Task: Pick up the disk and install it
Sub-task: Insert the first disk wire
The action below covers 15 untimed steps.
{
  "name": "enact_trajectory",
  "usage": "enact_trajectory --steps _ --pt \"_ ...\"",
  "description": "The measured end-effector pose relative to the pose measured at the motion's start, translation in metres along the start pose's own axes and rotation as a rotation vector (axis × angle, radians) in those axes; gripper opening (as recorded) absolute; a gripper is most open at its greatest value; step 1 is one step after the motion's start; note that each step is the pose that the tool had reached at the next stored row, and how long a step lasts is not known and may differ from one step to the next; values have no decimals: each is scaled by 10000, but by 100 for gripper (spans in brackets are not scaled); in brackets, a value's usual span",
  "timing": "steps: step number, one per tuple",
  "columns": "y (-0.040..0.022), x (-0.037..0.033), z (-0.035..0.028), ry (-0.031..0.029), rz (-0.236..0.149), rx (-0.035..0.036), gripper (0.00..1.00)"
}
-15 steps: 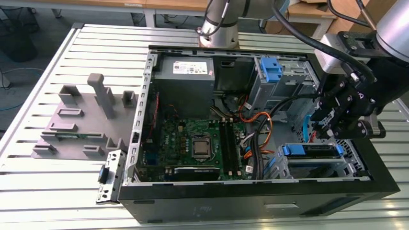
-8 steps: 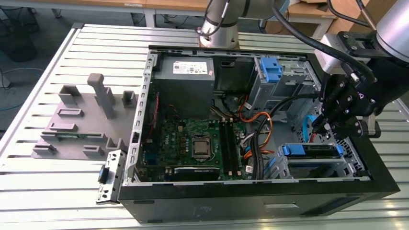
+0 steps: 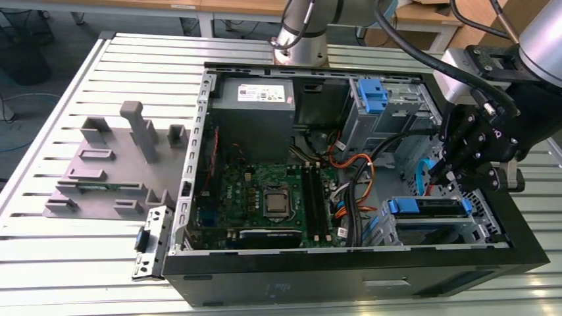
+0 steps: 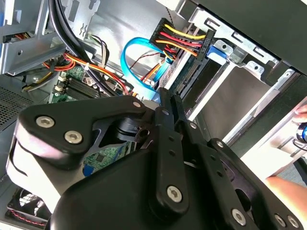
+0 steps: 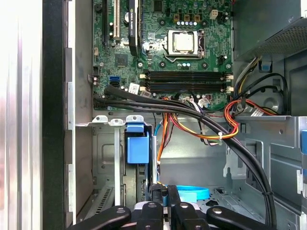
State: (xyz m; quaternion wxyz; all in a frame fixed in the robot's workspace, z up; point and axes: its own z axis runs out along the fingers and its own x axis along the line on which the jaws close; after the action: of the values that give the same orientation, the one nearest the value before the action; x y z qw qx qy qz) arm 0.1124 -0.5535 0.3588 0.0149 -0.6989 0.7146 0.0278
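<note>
The arm [image 3: 303,29] is a silver-grey tube trailed by thick black cables [image 3: 422,56]. Its gripper [image 3: 470,155] is matte black, built of flat linkage bars [image 4: 168,158] pinned with silver screws [image 4: 73,137].

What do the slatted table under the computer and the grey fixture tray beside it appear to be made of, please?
The slatted table looks like bare aluminium: pale, brushed, with long extruded grooves. The grey fixture tray seems to be matte plastic, possibly printed: uniform dull grey with blocky posts and no shine.

Arm: we see ours [image 3: 536,46] reaching down at the exterior view's right.
Gripper [image 3: 457,172]: our fingers [image 4: 168,143] sit slightly apart.
</note>
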Motion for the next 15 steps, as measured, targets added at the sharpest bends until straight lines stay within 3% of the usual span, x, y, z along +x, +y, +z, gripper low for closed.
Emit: enact_trajectory --steps 15 --pt "-31 99 54 0 0 0 16"
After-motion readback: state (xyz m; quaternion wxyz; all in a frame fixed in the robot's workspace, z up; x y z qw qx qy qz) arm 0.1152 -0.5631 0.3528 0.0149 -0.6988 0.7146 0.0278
